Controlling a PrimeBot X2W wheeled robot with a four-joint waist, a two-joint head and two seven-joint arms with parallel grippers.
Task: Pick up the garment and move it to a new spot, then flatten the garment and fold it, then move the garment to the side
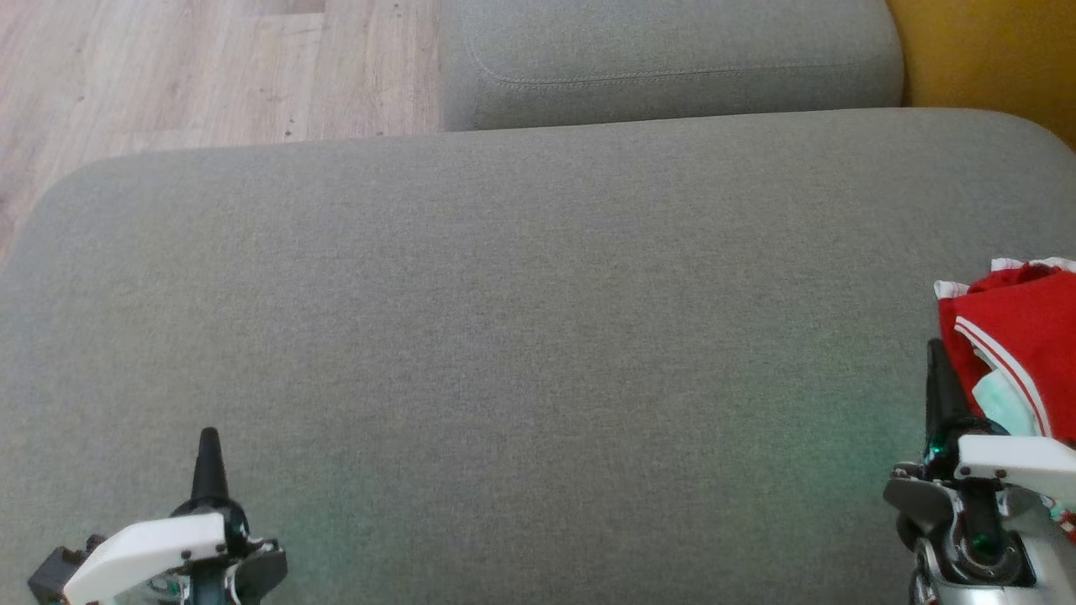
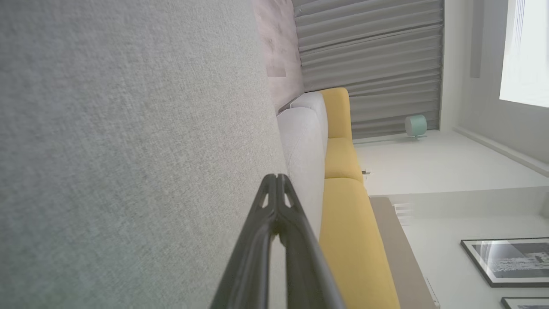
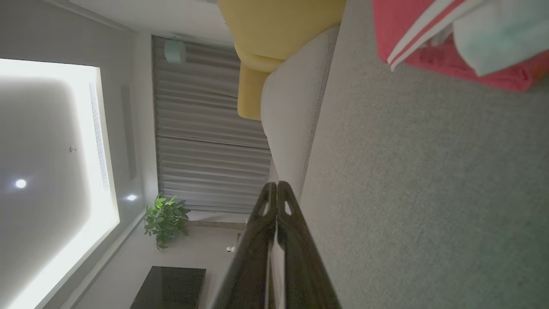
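Garment [image 1: 1021, 336], bunched at 3 o'clock on the sofa seat [image 1: 504, 336], lies ungrasped; right tool [image 1: 936, 351], pressed together like left tool [image 1: 208, 437], should spread before pinching.

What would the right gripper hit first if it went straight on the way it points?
Probably the grey back cushion; the right gripper, shut, aims past the red garment beside it. Depth is unclear.
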